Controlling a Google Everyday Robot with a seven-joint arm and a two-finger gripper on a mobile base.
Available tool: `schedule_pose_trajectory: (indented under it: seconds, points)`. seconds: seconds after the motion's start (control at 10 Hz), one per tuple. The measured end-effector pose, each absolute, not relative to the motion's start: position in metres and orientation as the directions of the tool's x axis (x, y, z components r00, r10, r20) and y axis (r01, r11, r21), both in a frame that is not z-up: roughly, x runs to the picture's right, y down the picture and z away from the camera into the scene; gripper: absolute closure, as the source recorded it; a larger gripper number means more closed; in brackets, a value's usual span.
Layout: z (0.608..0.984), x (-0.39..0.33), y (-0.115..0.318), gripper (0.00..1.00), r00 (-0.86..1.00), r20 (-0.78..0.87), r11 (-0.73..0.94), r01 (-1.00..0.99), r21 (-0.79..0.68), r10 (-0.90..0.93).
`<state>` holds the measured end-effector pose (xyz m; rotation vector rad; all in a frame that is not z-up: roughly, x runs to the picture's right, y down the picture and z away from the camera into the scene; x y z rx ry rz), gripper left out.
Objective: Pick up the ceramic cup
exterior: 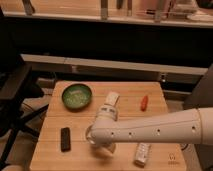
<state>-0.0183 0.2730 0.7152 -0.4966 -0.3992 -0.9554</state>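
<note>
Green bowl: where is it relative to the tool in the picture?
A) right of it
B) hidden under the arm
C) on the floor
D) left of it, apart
D: the green bowl sits on the table, left of the tool in the picture with bare wood between them; the tool is over the table's middle.
</note>
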Motion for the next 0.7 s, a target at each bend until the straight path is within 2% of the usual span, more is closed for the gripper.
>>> schedule_pose_trajectory:
  seconds: [0.6, 0.7]
  points:
    - [0.721, -0.020, 0.283, 0.20, 0.519, 0.538, 0.482, 0.848, -0.222, -0.664]
    - [0.722, -0.020, 0.284, 0.23, 0.519, 0.539, 0.481, 0.848, -0.223, -0.664]
